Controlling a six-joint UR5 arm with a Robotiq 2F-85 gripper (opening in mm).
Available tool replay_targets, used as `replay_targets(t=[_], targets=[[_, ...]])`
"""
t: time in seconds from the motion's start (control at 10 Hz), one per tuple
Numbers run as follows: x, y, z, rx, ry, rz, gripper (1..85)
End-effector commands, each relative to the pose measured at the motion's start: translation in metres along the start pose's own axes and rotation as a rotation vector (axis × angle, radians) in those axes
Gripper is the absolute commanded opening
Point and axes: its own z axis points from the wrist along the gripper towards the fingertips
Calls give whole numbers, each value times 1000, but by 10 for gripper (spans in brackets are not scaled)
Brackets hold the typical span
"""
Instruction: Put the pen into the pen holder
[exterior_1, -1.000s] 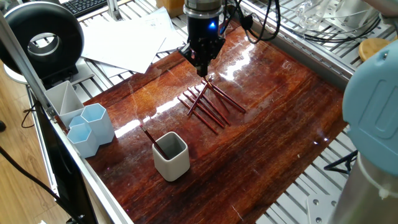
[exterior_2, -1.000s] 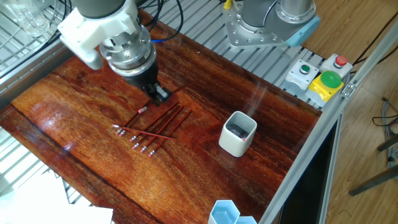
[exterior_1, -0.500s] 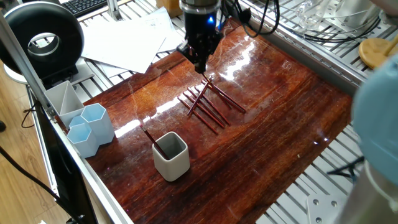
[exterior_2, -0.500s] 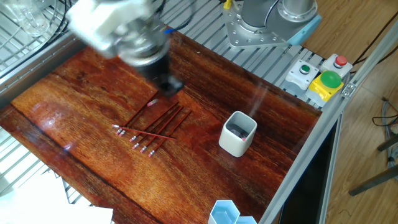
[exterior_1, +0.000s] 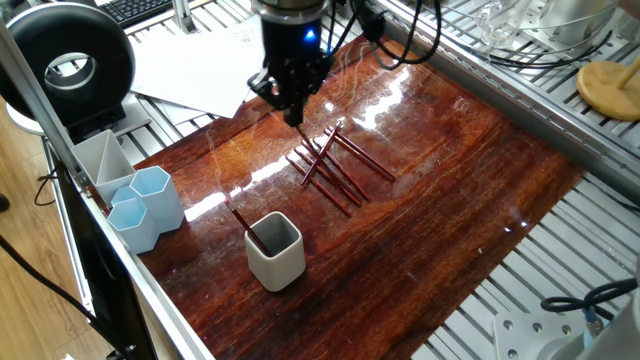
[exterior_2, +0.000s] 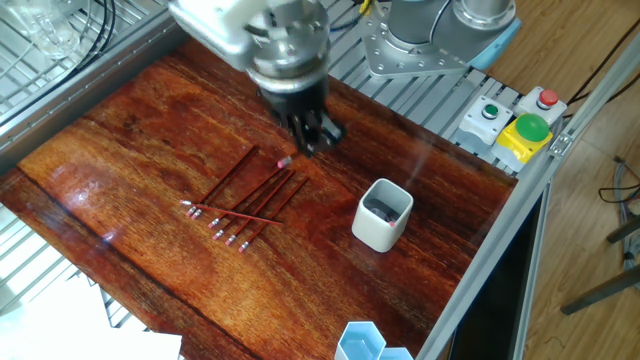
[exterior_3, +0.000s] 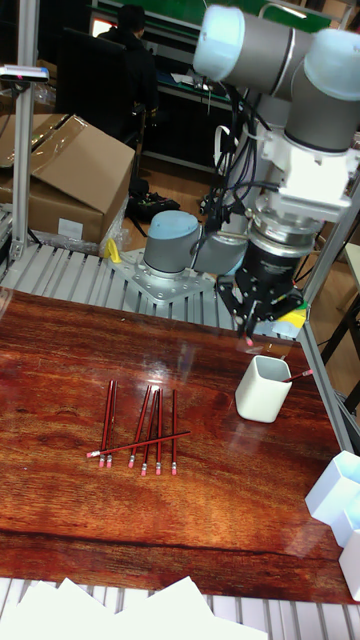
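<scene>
Pen holder (exterior_1: 275, 250) sits near the front edge of a glossy, reddish-brown wooden board (exterior_1: 450, 190) laid on a frame of aluminium rails. One pen (exterior_1: 240, 222) already leans out of it. The gripper (exterior_2: 312, 135) hangs above the board, between the cup and a loose row of red pens (exterior_2: 245, 205), well apart from both. Its jaws are clenched on the pen (exterior_2: 283, 160), of which the pink end pokes out on one side and the long shaft on the other.

At the board's corner stand pale blue hexagonal cups (exterior_1: 150, 200) just beside a grey tray (exterior_1: 100, 155). White papers (exterior_1: 220, 65) lie past the far edge. On the rail is a yellow box with a green button, beside a pale one with a red button. Behind the table I see the robot arm's base (exterior_3: 175, 250) and a cardboard box (exterior_3: 70, 180).
</scene>
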Motion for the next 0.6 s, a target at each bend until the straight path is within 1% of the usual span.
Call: replay_targets(t=[0.0, 0.1, 0.2, 0.3, 0.4, 0.5], targets=[[-13, 6, 5, 5, -44, -112, 10], [-13, 7, 4, 0, -46, -111, 10], [2, 16, -12, -4, -14, -82, 10], [19, 37, -43, -1, -8, -60, 10], [33, 60, -64, -14, -14, -34, 10], [36, 74, -73, -9, -40, -36, 10]])
